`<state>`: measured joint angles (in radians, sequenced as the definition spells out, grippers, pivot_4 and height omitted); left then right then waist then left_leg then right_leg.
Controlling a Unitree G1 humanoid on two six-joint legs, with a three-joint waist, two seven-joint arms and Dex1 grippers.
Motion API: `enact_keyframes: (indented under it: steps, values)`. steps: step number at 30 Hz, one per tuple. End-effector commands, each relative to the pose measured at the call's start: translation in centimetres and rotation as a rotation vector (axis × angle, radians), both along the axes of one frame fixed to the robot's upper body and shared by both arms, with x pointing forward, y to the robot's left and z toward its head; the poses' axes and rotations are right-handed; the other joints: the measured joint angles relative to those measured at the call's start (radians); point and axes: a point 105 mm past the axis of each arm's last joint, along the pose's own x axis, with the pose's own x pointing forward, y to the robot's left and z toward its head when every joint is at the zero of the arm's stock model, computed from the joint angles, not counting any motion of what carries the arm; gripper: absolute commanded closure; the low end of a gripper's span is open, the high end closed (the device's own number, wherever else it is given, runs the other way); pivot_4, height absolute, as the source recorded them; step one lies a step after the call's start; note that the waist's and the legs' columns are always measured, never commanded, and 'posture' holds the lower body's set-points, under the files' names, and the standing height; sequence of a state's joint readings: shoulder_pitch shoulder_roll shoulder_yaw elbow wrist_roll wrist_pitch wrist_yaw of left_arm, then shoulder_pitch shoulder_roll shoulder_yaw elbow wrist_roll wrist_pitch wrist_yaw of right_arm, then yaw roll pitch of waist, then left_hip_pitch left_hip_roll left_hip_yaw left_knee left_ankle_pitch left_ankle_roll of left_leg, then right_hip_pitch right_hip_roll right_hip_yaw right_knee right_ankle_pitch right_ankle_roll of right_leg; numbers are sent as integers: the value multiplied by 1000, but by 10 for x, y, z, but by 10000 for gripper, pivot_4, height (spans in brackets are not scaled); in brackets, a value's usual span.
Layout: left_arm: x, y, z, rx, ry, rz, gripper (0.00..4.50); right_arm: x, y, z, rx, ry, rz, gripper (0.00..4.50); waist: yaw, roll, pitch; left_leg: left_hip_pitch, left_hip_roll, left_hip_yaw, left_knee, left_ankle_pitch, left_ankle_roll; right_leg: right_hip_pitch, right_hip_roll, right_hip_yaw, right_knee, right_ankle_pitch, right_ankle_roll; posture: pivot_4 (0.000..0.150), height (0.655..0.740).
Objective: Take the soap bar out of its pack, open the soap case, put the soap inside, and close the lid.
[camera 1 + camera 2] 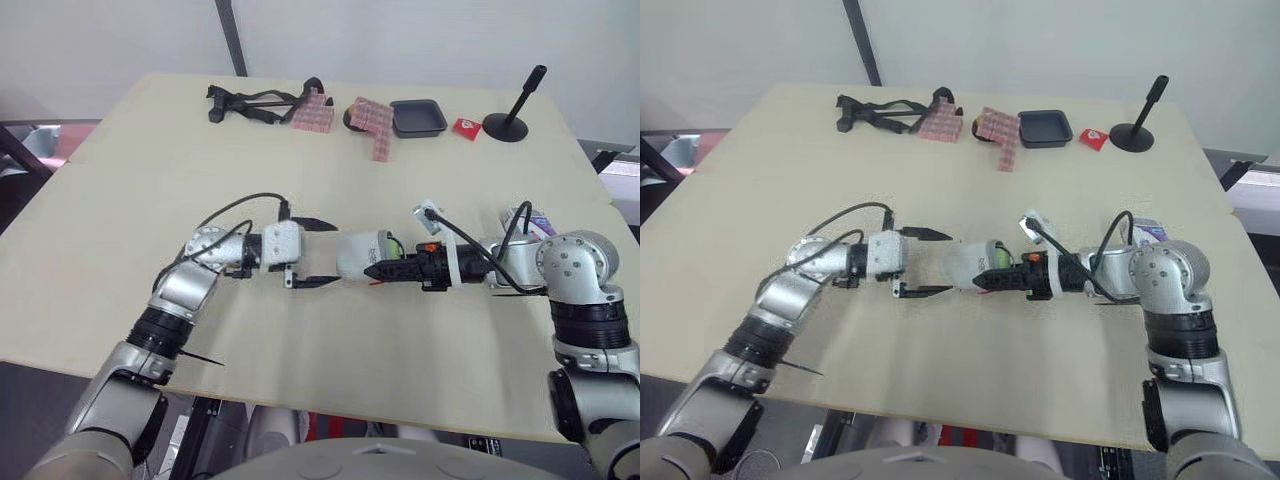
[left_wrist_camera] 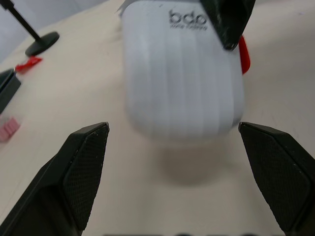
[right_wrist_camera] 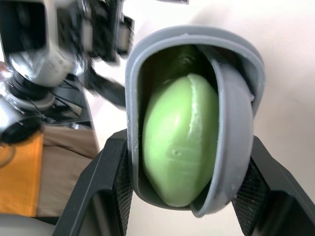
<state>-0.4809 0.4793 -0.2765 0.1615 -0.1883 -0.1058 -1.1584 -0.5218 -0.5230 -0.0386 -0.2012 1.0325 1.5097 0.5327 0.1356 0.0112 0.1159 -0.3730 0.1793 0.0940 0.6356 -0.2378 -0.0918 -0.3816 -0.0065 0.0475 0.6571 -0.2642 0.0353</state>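
The right gripper [image 3: 183, 182] clamped its 2 black fingers on the pale, rounded plastic soap case [image 1: 362, 252] over the middle of the beige table [image 1: 150, 150], lid ajar, with the oval green soap bar [image 3: 179, 140] sitting inside. The left gripper [image 1: 330, 253] stood spread wide, its fingers flanking the case's closed end without touching.

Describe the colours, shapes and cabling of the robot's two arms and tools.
Left arm and right arm: silver-grey rounded metal segments, black collars, looping black cables. Left tool has a white housing, right tool an orange tab; both have two black textured fingers.
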Motion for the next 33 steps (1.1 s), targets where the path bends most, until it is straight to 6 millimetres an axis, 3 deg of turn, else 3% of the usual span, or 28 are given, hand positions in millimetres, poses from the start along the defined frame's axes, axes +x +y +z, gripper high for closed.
enact_keyframes:
  steps: [1, 8, 17, 26, 33]
  values:
    - [4, 9, 20, -37, 119, 9, 94, 1, 8, 23, -55, -179, 87, 24114, -2, 0, 0, 0, 0, 0, 0, 0, 0, 0, 0, 0, 0, 0, 0, 1500, 7400]
    - [0, -4, 43, -9, 318, -7, 94, -3, 15, 44, -311, -475, 329, 24114, 0, 0, 0, -1, 0, 0, -1, 0, -1, -1, 1, 3, 0, 0, 0, 1500, 7400]
    - [-18, -40, 57, 27, 240, -112, 94, -4, 0, 32, -653, -619, 593, 24114, 4, 0, 1, -3, 0, 0, -1, -1, -2, 2, 6, 4, -3, 0, 0, 1500, 7400]
    - [-27, -62, 37, 42, 229, -155, 94, 3, 2, 26, -721, -641, 643, 24114, -2, 0, 1, -3, 2, 1, -1, -2, -3, 2, 8, 7, -2, 0, 0, 1500, 7400]
    - [-23, -75, 28, 41, 191, -142, 94, 7, 3, 25, -736, -655, 642, 24114, -2, 0, 1, -2, 2, 1, 0, -2, -2, 2, 8, 8, -1, 0, 0, 1500, 7400]
